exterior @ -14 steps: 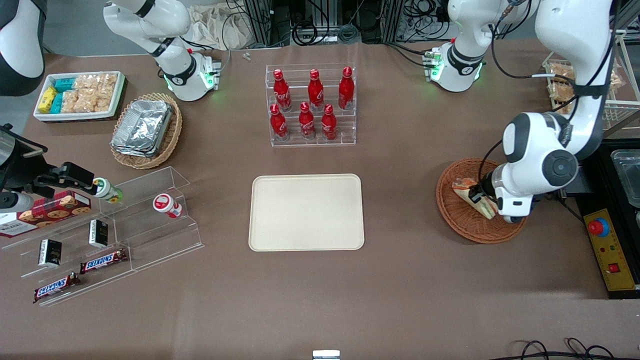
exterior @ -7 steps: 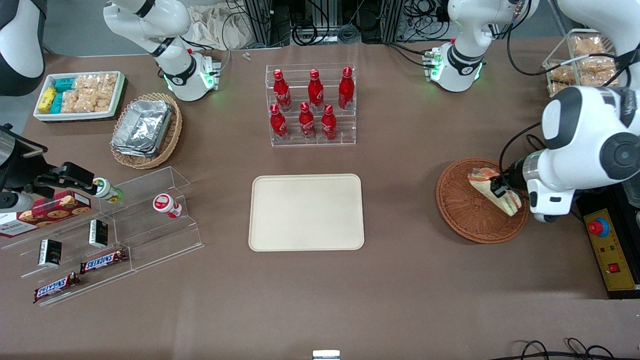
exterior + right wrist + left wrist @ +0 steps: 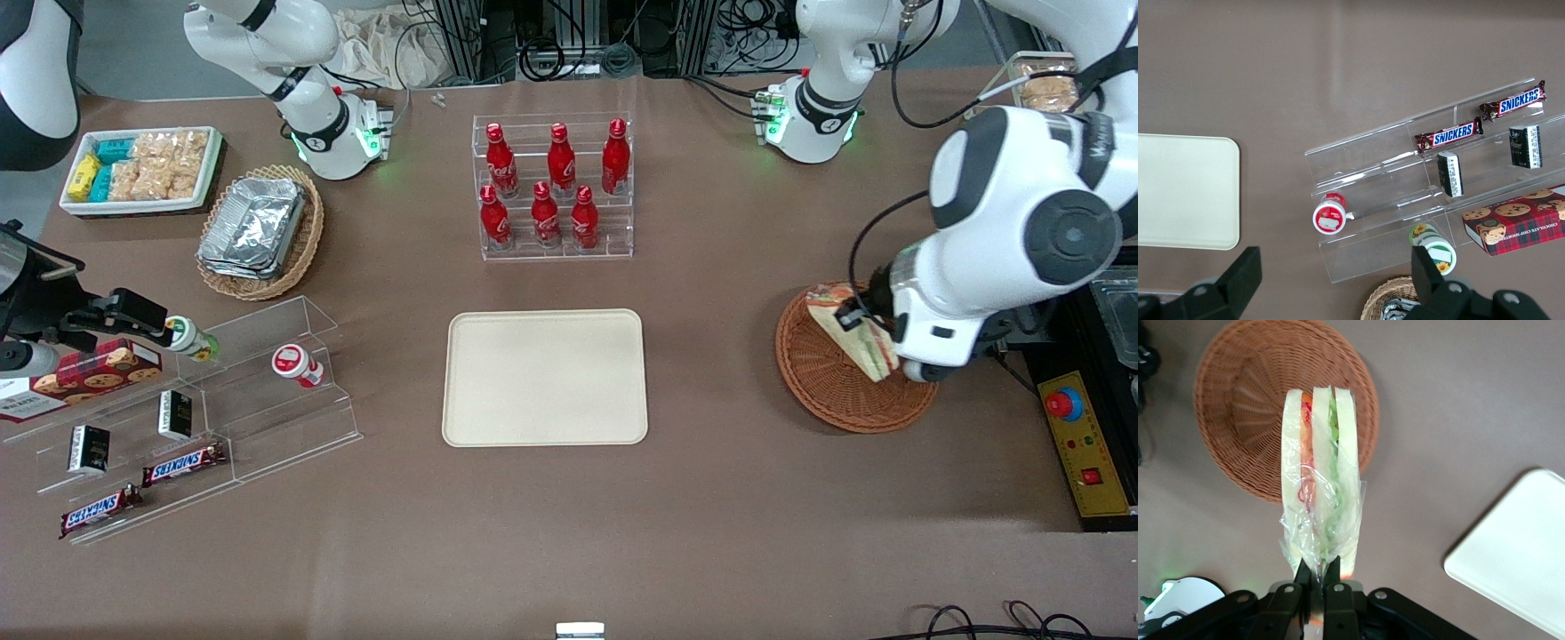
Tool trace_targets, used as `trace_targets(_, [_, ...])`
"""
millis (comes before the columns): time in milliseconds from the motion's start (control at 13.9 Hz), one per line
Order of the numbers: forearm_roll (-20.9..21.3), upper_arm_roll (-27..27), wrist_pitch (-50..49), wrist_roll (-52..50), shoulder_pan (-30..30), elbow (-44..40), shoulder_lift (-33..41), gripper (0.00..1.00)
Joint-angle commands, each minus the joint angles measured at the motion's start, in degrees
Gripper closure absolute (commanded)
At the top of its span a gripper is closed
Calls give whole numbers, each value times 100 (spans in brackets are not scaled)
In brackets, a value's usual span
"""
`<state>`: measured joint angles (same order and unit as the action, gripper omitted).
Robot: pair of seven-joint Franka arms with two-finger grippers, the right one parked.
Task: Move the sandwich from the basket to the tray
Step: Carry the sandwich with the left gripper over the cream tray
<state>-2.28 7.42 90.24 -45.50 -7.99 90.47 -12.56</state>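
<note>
Sandwich (image 3: 1319, 487) lifted clear above the basket (image 3: 822, 382)

Hand (image 3: 1317, 577) is pinching its plastic wrap tight; tray (image 3: 544, 377) sits bare mid-worktop, well apart.

sandwich (image 3: 1319, 493): soft white bread, wrapped in thin, clear, crinkled glossy film
gripper (image 3: 1317, 577): matt black fingers pinching the film's gathered end, above the basket
basket (image 3: 822, 391): reddish-brown woven wicker, ribbed and rough
tray (image 3: 545, 377): cream plastic, smooth, matt
table (image 3: 711, 516): brown, matt, cloth-like cover
arm (image 3: 1022, 222): glossy white shell with dark grey joints
bottles (image 3: 551, 187): shiny red, in a clear acrylic rack (image 3: 558, 251)
</note>
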Motion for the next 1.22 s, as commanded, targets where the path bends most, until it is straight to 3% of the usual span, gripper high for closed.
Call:
trace_targets(0, [8,92,-217,-223,-508,-425,-89,100])
trace_targets(360, [-44,136,-51,-109,-1291,-653,-562,100])
trace_targets(1152, [-132,452,2321,830,-2118,-944,-2461,100])
